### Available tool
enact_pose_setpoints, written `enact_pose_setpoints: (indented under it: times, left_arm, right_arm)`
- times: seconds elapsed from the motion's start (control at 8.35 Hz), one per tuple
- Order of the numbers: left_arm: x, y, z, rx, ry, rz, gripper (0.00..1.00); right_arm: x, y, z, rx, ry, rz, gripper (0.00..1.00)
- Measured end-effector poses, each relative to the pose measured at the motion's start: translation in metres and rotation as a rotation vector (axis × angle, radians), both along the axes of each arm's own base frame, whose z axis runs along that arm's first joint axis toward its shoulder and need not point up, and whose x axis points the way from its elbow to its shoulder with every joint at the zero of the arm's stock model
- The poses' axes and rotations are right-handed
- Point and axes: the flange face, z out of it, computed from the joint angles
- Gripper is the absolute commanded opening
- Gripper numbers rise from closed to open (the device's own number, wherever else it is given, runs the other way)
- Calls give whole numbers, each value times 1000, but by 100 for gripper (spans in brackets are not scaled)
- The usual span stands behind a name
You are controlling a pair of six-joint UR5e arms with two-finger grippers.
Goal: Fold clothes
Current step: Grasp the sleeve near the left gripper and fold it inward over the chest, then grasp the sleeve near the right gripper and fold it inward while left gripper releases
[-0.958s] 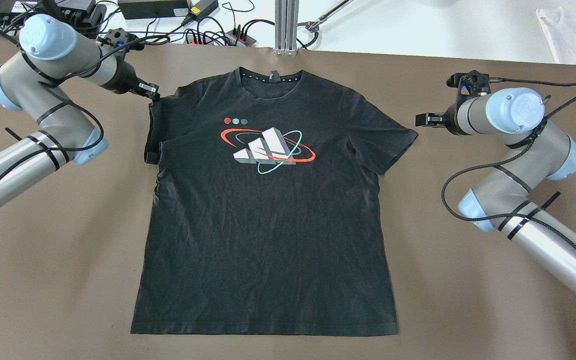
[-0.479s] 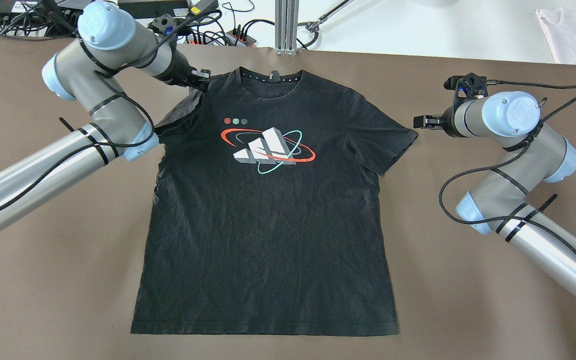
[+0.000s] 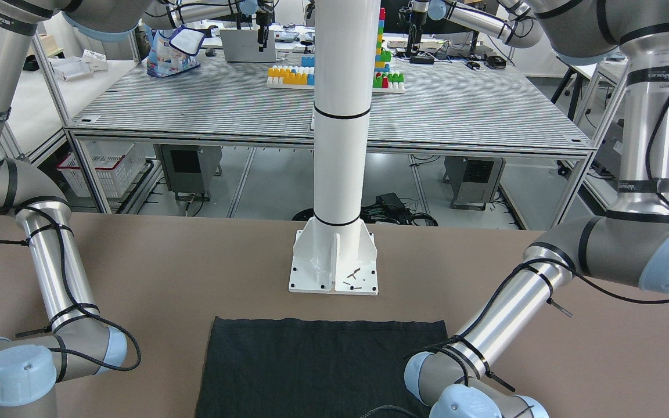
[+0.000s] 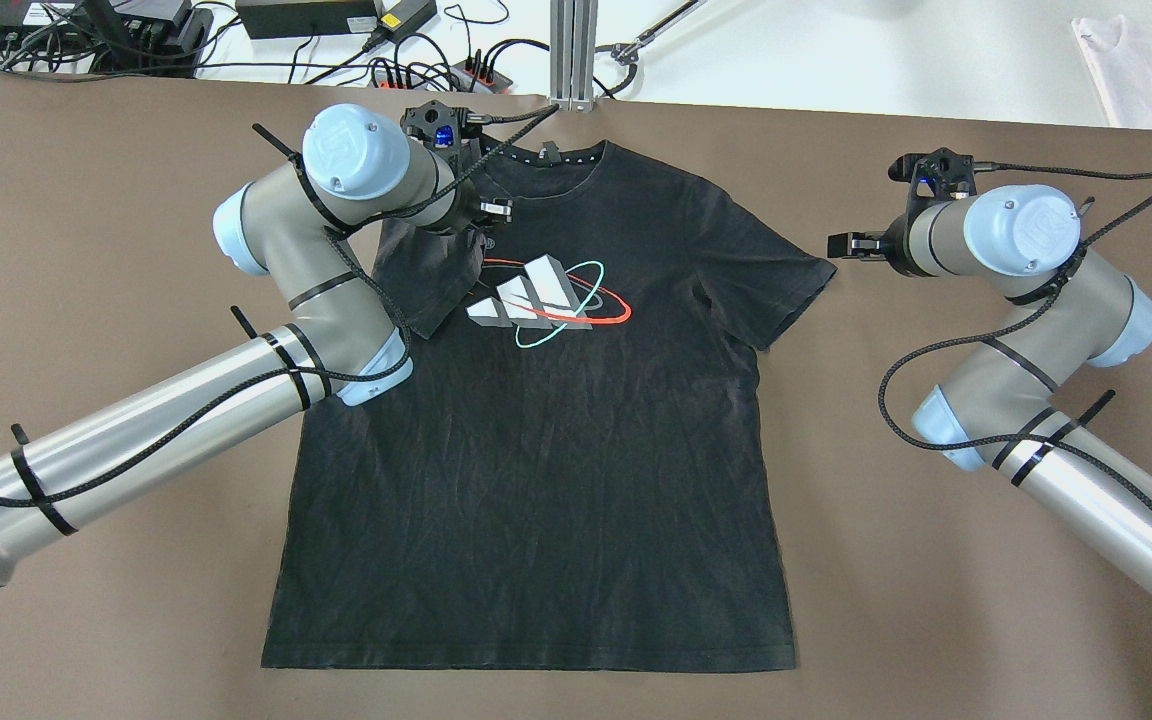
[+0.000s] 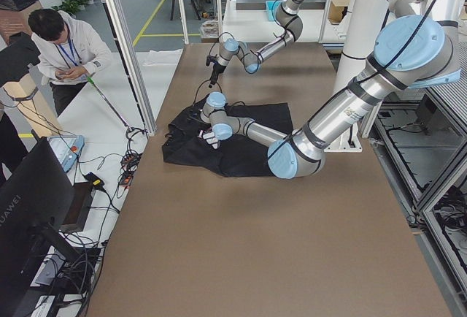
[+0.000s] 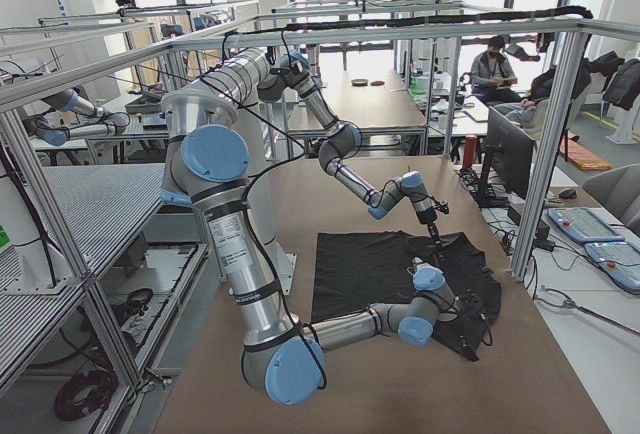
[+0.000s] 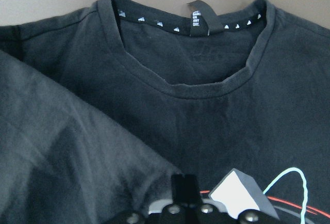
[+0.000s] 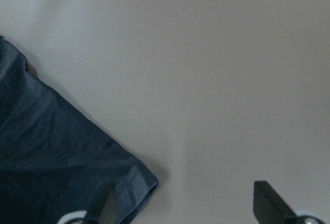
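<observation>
In the overhead view the left arm (image 4: 186, 400), at lower left, and the right arm (image 4: 1086, 480), at lower right, are brushed silver tubes with grey joint housings closed by pale blue round caps (image 4: 354, 150) that bear an embossed logo. A black braided cable (image 4: 884, 390) runs along each arm, strapped on with black bands (image 4: 296, 365), up to a black wrist camera mount (image 4: 936, 170) with a small blue light. The left gripper (image 4: 484, 232) and right gripper (image 4: 841, 243) are black, and at the front-facing view's centre a white round column (image 3: 340, 116) stands on a white base plate (image 3: 334, 267) dotted with dark screws.
</observation>
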Motion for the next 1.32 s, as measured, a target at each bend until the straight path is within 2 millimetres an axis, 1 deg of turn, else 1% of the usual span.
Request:
enact_pose_setpoints:
  times: [0.12,0.24,0.36,0.48,0.6,0.72,0.84,0.96,1.08,1.2,1.32]
  left_arm:
    - [7,4,3,2,-10,-7,100]
    - [6,3,4,5,-11,-14,100]
    - [-1,1,-3,6,7,-25,100]
    - [-9,1,-16,-3,43,-43,100]
    - [-12,3,-24,-14,69,-53,100]
    - [-13,5,-27,-21,83,-58,100]
    - [-14,5,-27,-24,88,-60,100]
    - [-13,6,-27,-26,90,-61,100]
    - [-13,7,-27,-26,90,-60,100]
    - [-12,8,-26,-26,90,-59,100]
    - [-11,8,-26,-26,90,-58,100]
  right_arm:
    - [0,0,1,-1,1,-1,94]
    - [0,1,1,-1,2,-2,94]
    - [-1,1,1,-1,2,-1,93]
    - [-1,0,0,-2,0,-1,91]
    - [-3,-1,-1,-2,-4,0,91]
    - [-6,-6,-3,-9,-19,11,91]
    - [-15,-15,-2,-23,-63,41,91]
    - [-26,-22,7,-30,-109,63,88]
    - [-35,-25,15,-33,-139,74,72]
    - [-40,-24,21,-36,-151,84,54]
    - [-45,-21,25,-39,-159,95,46]
